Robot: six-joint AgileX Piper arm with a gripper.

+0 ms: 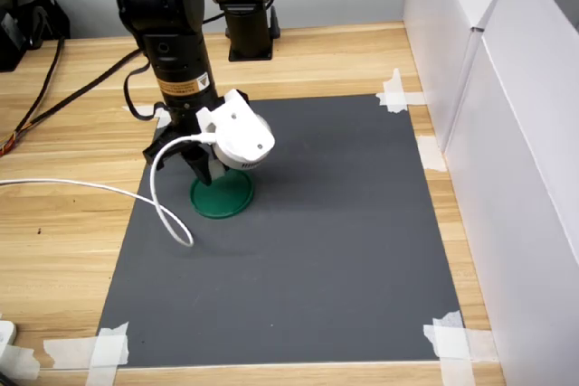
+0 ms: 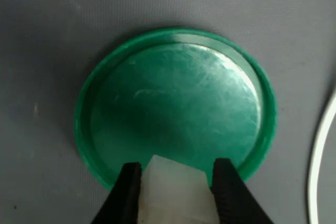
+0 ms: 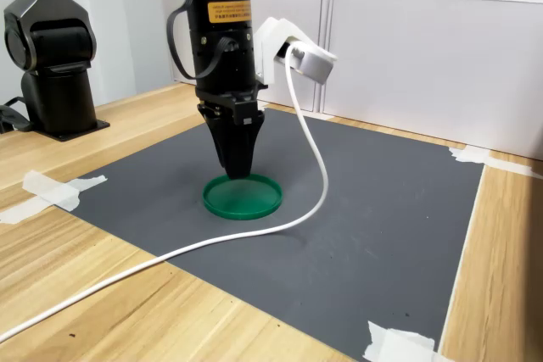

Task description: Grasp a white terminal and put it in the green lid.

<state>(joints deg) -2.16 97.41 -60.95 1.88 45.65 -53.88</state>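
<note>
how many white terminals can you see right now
1. The white terminal sits between the gripper fingers, over the near edge of the green lid in the wrist view. The second exterior view hides it behind the gripper, so others could be hidden.

The green lid (image 2: 173, 103) is showing a dark, glossy green with pale scuff streaks. The white terminal (image 2: 170, 184) is looking milky white between the black fingers (image 2: 128, 192) of the tool (image 2: 173, 195). The mat (image 1: 344, 250) is showing plain dark grey, white tape (image 1: 452, 341) at its corners, on the light wood-grain counter (image 1: 63, 250). A white cable (image 3: 310, 150) is trailing across.
</note>
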